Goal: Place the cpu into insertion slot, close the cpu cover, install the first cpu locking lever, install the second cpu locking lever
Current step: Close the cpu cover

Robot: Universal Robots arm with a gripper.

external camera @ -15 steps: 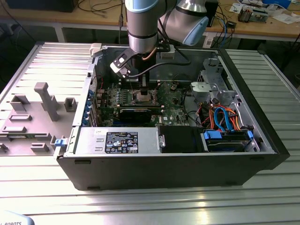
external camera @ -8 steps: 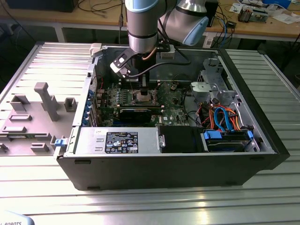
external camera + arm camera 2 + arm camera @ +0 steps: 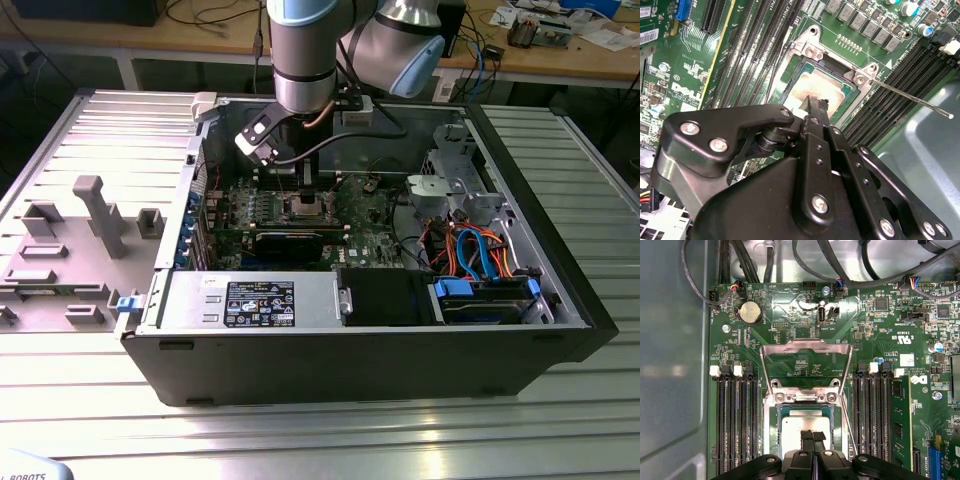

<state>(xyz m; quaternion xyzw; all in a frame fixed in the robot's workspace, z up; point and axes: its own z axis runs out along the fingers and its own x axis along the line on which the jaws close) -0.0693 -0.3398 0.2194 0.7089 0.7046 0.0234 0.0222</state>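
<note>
Sitting in the insertion slot [image 3: 774,435], the cpu [image 3: 795,427] looks placed, the gripper [image 3: 813,434] pinched shut over it; the cpu cover [image 3: 805,346] stands open, locking levers [image 3: 912,98] unlatched.

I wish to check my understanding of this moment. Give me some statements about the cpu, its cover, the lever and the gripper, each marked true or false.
1. The cpu lies flat in the insertion slot. True.
2. The cpu cover is closed over the cpu. False: it stands open, swung back from the slot.
3. The gripper is directly above the cpu, its fingers shut. True.
4. A locking lever is latched down beside the slot. False: in the second wrist view it sticks out free over the memory slots.
5. The computer case rests on a wooden floor. False: it lies on a ribbed metal table.
</note>
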